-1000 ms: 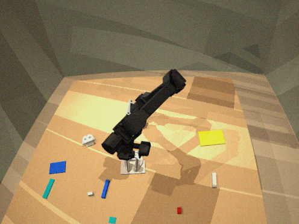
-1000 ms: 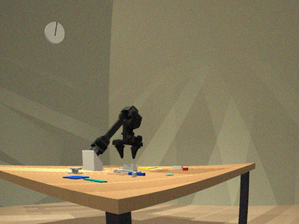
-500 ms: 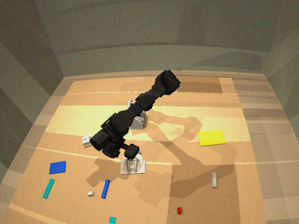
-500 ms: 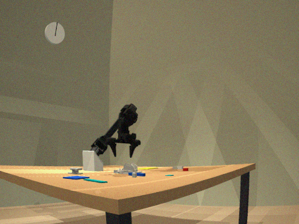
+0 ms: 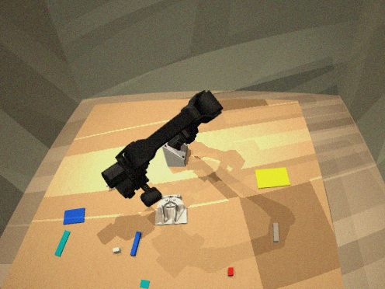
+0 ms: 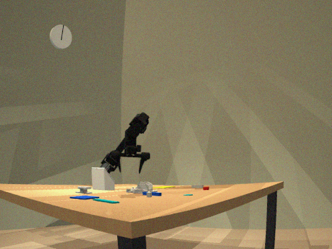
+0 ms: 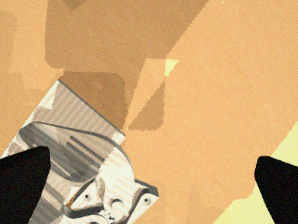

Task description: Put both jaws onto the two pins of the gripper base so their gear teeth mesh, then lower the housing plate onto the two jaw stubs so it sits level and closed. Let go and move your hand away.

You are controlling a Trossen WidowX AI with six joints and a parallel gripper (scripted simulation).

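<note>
The pale gripper base (image 5: 184,221) (image 7: 64,99) lies flat on the table, lower left in the wrist view. Both grey jaws (image 6: 144,186) stand on it, side by side with their round ends close together. The wrist view cuts off part of them, so whether the teeth mesh cannot be told. The housing plate (image 6: 84,190) lies apart on the table, beyond the blue plate; the arm hides nearly all of it in the top view. My gripper (image 6: 130,172) (image 7: 156,163) is wide open and empty, raised above the table between the base and the housing plate.
A grey arm mount (image 5: 175,158) (image 6: 100,179) stands behind the base. Around lie a blue plate (image 5: 74,216), a teal bar (image 5: 62,243), a small white block (image 5: 116,250), a blue bar (image 5: 136,244), a teal square (image 5: 144,283), a red block (image 5: 230,271), a grey bar (image 5: 275,232) and a yellow plate (image 5: 272,178).
</note>
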